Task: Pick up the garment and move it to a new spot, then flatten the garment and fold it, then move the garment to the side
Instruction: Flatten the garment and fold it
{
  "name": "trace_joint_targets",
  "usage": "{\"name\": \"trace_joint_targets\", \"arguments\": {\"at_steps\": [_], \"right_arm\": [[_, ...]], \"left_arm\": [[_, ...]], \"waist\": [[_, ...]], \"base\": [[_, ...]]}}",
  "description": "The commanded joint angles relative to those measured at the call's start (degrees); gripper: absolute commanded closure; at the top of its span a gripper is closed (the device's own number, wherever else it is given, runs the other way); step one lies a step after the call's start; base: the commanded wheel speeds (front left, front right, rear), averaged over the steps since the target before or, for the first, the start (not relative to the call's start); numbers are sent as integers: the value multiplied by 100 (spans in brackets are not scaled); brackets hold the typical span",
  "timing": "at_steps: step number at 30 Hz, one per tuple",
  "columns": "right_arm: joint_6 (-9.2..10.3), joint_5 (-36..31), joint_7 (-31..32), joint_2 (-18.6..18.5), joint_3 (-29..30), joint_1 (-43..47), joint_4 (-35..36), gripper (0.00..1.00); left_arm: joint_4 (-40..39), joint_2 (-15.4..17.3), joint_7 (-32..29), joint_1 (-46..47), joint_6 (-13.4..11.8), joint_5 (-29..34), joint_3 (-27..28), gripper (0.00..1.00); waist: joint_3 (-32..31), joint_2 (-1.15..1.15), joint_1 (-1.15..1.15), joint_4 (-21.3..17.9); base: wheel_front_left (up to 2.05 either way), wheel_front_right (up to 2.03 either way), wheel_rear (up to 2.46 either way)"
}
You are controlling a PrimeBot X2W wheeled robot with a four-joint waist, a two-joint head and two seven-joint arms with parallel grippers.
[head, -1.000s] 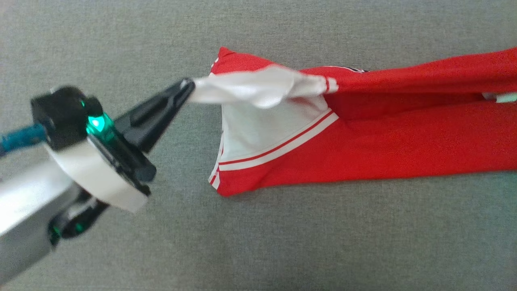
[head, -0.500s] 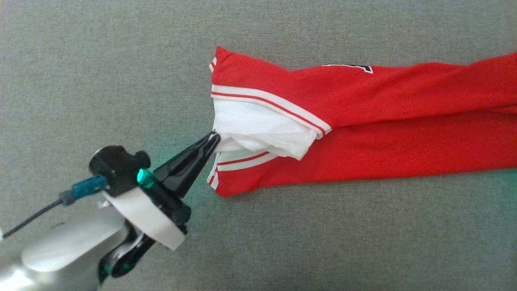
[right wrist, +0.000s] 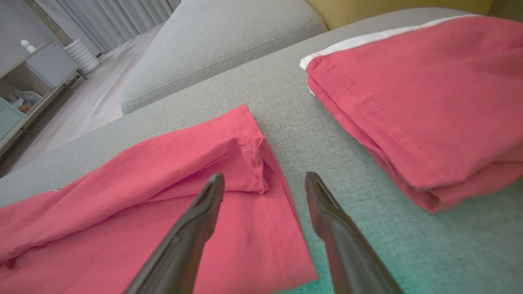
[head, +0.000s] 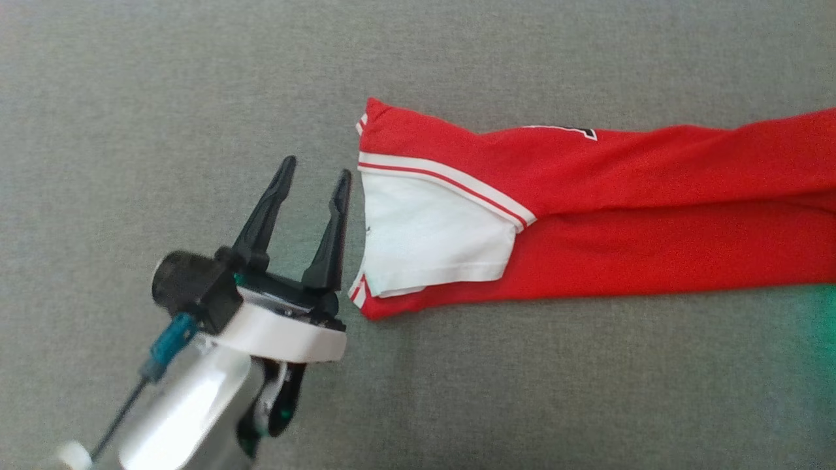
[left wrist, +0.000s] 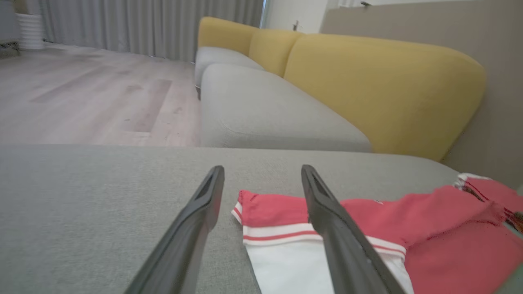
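**Red garment (head: 588, 215) lies flat, both grippers open**

The garment, with a white sleeve (head: 431, 235), rests on the grey cushion (head: 196, 98). Its long axis runs left to right in the head view, the sleeve end toward the left gripper (head: 315, 167), which stands open just beside it. The right wrist view shows the right gripper (right wrist: 263, 176) open over the hem end, and a second folded red piece (right wrist: 416, 102) near.

Bare grey cushion (head: 163, 98) lies open ahead and left of my left gripper (head: 315, 168); the garment (head: 620, 222) lies just beside it on the right. Near my right gripper (right wrist: 264, 176), a folded red pile (right wrist: 408, 102) blocks one side, with a bare strip between.
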State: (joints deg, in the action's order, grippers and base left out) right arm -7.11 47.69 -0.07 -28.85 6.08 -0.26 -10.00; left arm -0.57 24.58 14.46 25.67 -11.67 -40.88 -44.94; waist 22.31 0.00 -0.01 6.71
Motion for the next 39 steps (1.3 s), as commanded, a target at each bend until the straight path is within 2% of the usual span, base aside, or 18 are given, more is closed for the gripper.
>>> {"name": "trace_joint_targets", "arguments": {"at_steps": [1,6,9,12,16,17,18,19,20,28,34,36,39], "right_arm": [[-37,-69,-64,-102,46,36,160,0],[-37,-385,30,91,288,-171,-121,0],[-37,-655,164,179,473,-406,-479,0],[-37,-938,401,270,684,-568,-927,0],[-37,-1127,945,399,828,-607,-1413,0],[-37,-1121,1105,443,799,-586,-1451,5],[-37,-1090,1224,488,767,-564,-1434,29],[-37,-1051,1290,524,757,-547,-1393,62],[-37,-1016,1326,546,746,-531,-1339,100],[-37,-1015,1058,405,1019,-463,-956,100],[-37,-919,1200,40,1315,-438,-623,100],[-37,-719,1326,45,1306,-477,-345,100],[-37,-145,1570,254,1221,-558,357,100]], "left_arm": [[-190,-107,53,-190,-52,238,540,0],[-275,-1117,53,-995,-119,1260,1827,0],[-340,-1552,53,-1355,-44,1923,2249,0],[-380,-1850,53,-1646,107,2424,2425,0],[-424,-2067,53,-1892,297,2761,2502,0],[-427,-2095,53,-1930,332,2805,2521,0],[-437,-2117,53,-1960,360,2833,2548,0],[-441,-2133,53,-1985,388,2853,2574,0],[-450,-2144,53,-1995,409,2879,2608,0],[-486,-2167,53,-2071,510,2996,2848,0],[-427,-2169,53,-2127,630,2970,2938,0],[-403,-2169,53,-2134,653,2978,2945,0],[-354,-2170,53,-2147,694,2952,2931,0]], "waist": [[-102,0,1,85],[-244,0,1,286],[-309,0,1,420],[-358,0,1,560],[-416,0,1,697],[-431,0,1,711],[-445,0,1,717],[-461,0,1,715],[-479,0,1,701],[-639,0,1,414],[-770,0,1,91],[-815,0,1,24],[-873,0,1,-27]], "base": [[0,0,0],[0,0,0],[0,0,0],[0,0,0],[0,0,0],[0,0,0],[0,0,0],[0,0,0],[0,0,0],[0,0,0],[0,0,0],[0,0,0],[0,0,0]]}}
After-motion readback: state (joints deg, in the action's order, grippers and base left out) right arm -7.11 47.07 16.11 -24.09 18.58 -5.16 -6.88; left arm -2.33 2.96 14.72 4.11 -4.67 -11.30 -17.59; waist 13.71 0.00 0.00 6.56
